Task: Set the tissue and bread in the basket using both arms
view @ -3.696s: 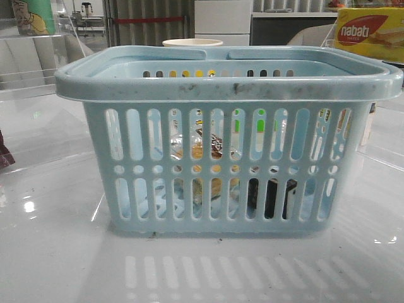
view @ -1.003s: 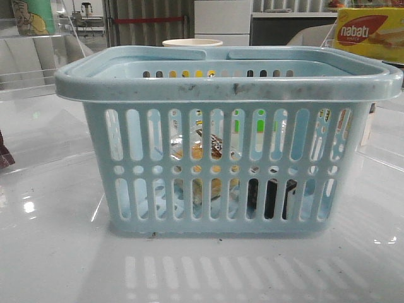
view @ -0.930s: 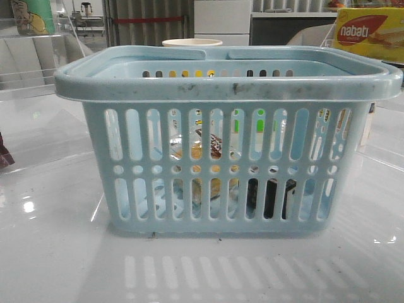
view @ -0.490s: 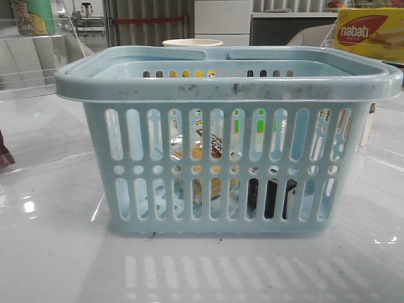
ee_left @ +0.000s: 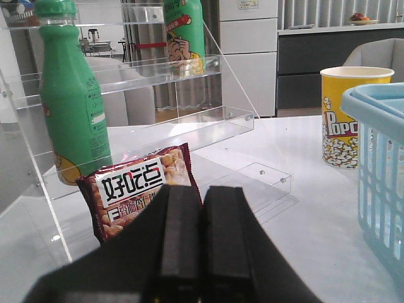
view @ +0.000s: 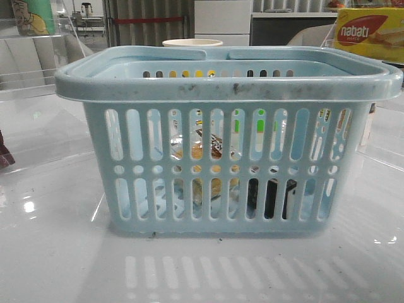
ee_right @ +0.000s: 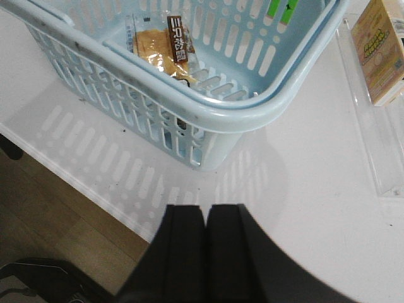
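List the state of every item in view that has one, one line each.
basket: upright, handles down
bread: lying inside the basket
tissue: inside the basket, on its floor
left pincer: shut, empty
right pincer: shut, empty
green bottle: upright, capped
popcorn cup: upright

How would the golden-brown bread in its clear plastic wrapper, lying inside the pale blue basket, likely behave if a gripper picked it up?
The golden-brown bread in its clear plastic wrapper looks plump and puffy, so probably light for its size. The glossy, crinkled film suggests it is slippery and may slide between pads. Bread is likely soft, so it may sag or squash under a firm grip. It lies on the floor of the pale blue plastic basket, with no tendency to roll.
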`<state>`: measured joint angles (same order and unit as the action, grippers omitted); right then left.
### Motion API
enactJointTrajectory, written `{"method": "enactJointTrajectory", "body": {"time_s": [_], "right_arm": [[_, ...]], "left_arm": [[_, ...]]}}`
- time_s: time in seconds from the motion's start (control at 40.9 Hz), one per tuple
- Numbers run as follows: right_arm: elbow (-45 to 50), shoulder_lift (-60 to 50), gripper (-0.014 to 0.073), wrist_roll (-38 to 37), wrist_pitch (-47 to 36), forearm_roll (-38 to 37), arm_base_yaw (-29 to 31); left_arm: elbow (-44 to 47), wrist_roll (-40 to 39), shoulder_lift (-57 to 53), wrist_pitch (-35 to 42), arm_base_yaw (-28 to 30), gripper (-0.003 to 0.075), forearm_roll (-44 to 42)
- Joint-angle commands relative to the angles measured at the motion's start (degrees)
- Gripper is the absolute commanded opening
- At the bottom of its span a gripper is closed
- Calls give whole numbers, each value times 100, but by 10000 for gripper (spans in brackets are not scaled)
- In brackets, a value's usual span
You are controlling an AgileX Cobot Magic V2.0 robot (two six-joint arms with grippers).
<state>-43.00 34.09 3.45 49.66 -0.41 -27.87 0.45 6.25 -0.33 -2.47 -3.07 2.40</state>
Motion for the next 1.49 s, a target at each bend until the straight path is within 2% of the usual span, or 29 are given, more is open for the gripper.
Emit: {"method": "enactJointTrajectory", "body": {"time_s": [0.0,0.122,0.196,0.49,0.71,1.003,1.469], "right_arm": [[-144,0,57,0,-356,-59,9],[-66,-174,57,0,-400,-71,27],[134,-426,57,0,-643,-74,263],[1919,-1976,57,0,-2897,-25,2009],[3283,-2958,57,-6,-3833,41,2726],[4494,-3588,57,-6,-5050,160,2874],[4471,-3573,57,-6,-5320,167,2874]], "left_arm": [[-8,-17,-103,533,-29,92,57],[-8,-17,-103,533,-29,92,57],[-8,-17,-103,533,-29,92,57],[-8,-17,-103,533,-29,92,57],[-8,-17,-103,533,-29,92,57],[-8,-17,-103,533,-29,92,57],[-8,-17,-93,533,-29,92,57]]}}
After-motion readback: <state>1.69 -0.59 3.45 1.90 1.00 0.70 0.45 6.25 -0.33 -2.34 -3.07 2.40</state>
